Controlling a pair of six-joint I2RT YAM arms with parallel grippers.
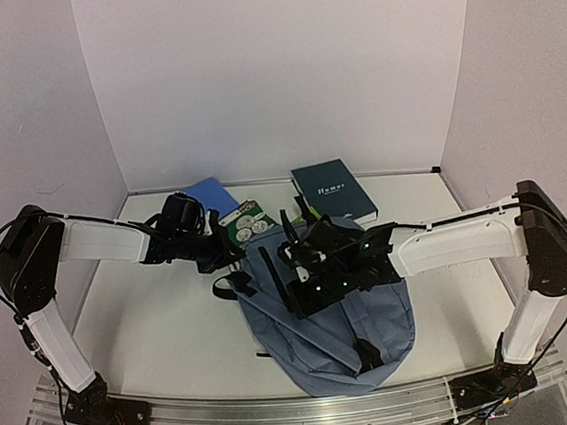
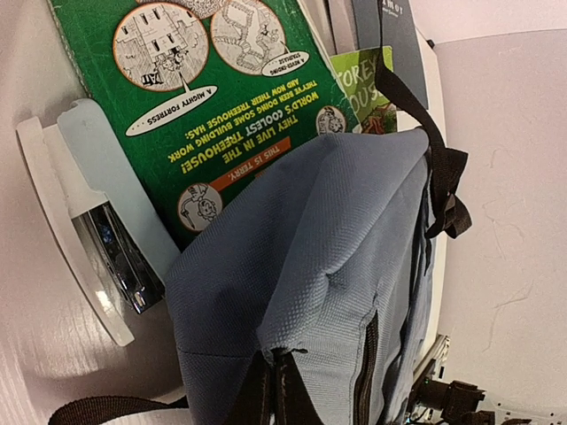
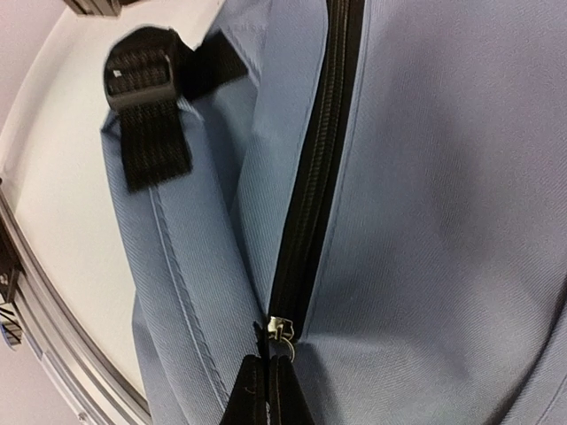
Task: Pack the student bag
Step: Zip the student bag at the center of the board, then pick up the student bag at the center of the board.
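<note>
The slate-blue student bag [image 1: 339, 323] lies flat on the table between the arms, with its black zipper [image 3: 314, 177] running down the middle of the right wrist view. My left gripper [image 1: 224, 258] is at the bag's upper left corner and is shut on a fold of the bag's fabric [image 2: 292, 266], its fingertips [image 2: 266, 390] pinched together. My right gripper [image 1: 294, 270] is over the bag's upper part, shut on the small metal zipper pull [image 3: 282, 329]. A green book [image 2: 204, 97] lies partly under the bag's top edge.
A dark teal book [image 1: 334, 190] and a blue book [image 1: 209, 194] lie at the back of the table beyond the green book [image 1: 244, 221]. A black strap with a buckle [image 3: 146, 97] hangs off the bag's side. The metal rail [image 1: 283, 413] runs along the near edge.
</note>
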